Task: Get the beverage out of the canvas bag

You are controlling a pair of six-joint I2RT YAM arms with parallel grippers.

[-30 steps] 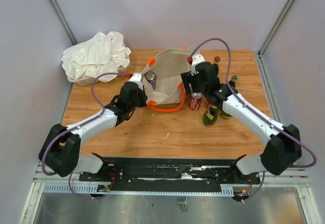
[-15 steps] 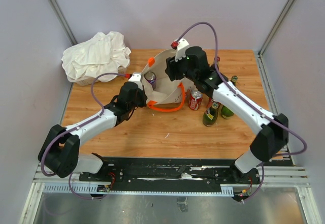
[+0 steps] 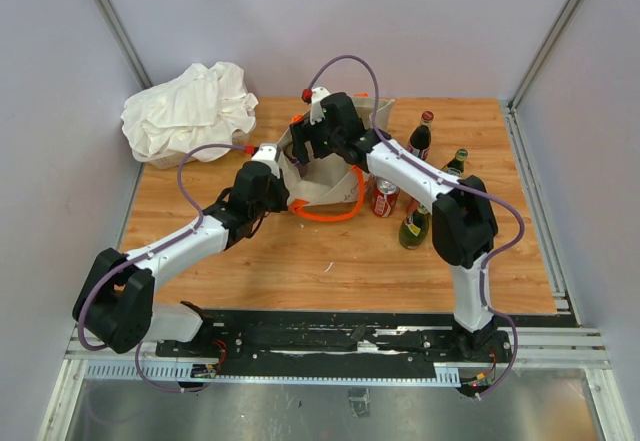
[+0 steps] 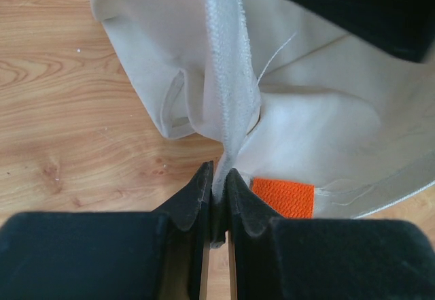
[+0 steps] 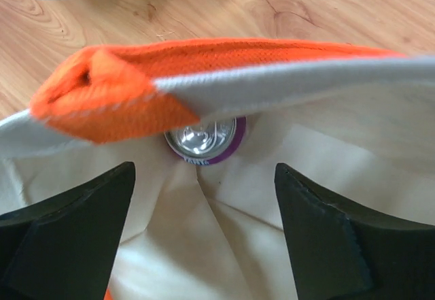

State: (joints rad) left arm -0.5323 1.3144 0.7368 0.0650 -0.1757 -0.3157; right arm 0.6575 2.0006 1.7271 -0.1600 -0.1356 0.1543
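The beige canvas bag with orange handles stands mid-table. My left gripper is shut on the bag's near-left rim, with the cloth edge pinched between the fingers. My right gripper is open and hangs over the bag's mouth. In the right wrist view a purple-rimmed can stands inside the bag, partly under an orange handle. It lies just ahead of the spread right gripper, which does not touch it.
A red can, two green bottles and a dark bottle with a red cap stand right of the bag. A white cloth heap lies at the back left corner.
My right arm has swung left, from beside the red can to over the bag's mouth. My left gripper has kept its hold on the rim.
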